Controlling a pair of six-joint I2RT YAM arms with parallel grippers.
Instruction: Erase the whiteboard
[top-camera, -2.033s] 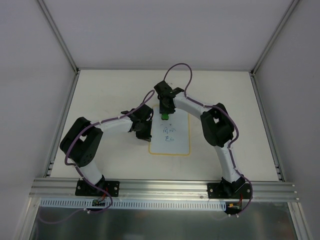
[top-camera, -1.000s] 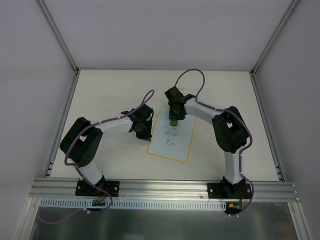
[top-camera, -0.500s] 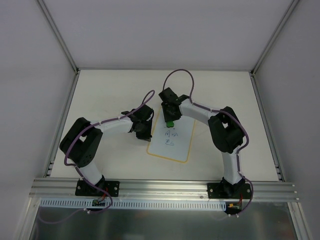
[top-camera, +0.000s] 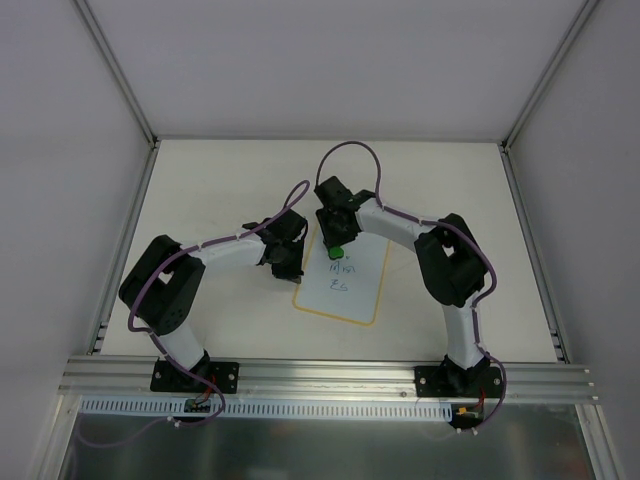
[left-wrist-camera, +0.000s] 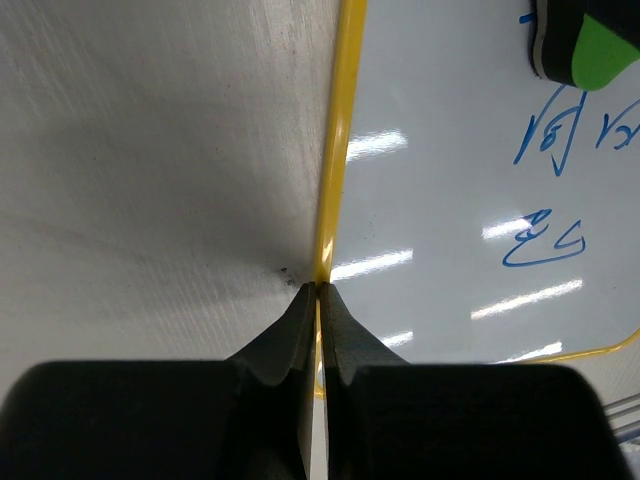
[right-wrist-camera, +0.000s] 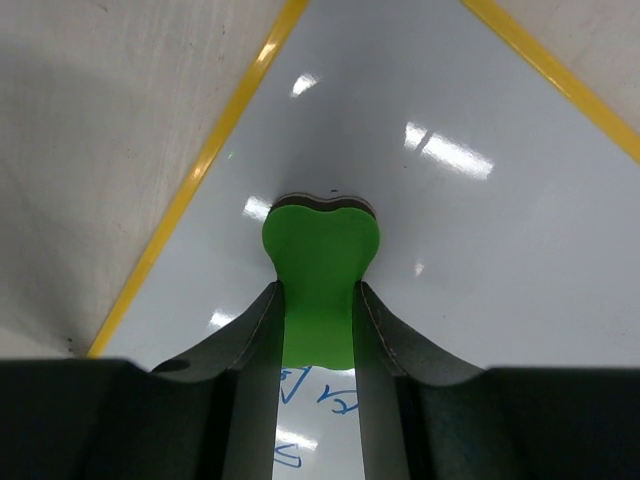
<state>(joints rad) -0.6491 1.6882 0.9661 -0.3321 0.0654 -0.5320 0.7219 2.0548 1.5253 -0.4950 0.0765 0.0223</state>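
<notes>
Pressing a small green eraser block (right-wrist-camera: 320, 250) down onto the small flat white rectangular whiteboard (top-camera: 358, 298) with the right gripper (right-wrist-camera: 318, 292), jaws clamped tight on the block's two sides. Sits in the board's far half, nearer its left rim, dark underside against the glossy surface. Lies flat on the pale table (top-camera: 220, 190), between the two arms, skewed so that the far end leans a little to the right. Has rounded corners and a thin yellow-orange rim all round. Shines with small bright reflections. Carries blue handwritten marks (left-wrist-camera: 545, 235) in two rows across the middle, upper row just beside the eraser, lower row nearer the arm bases. Looks plain white beyond the eraser, toward the far corner seen from the right wrist. Sets the left gripper (left-wrist-camera: 318, 290) at the board's left edge, fingers fully closed on nothing, tips together right over the yellow rim; touching it or just above, cannot tell.
</notes>
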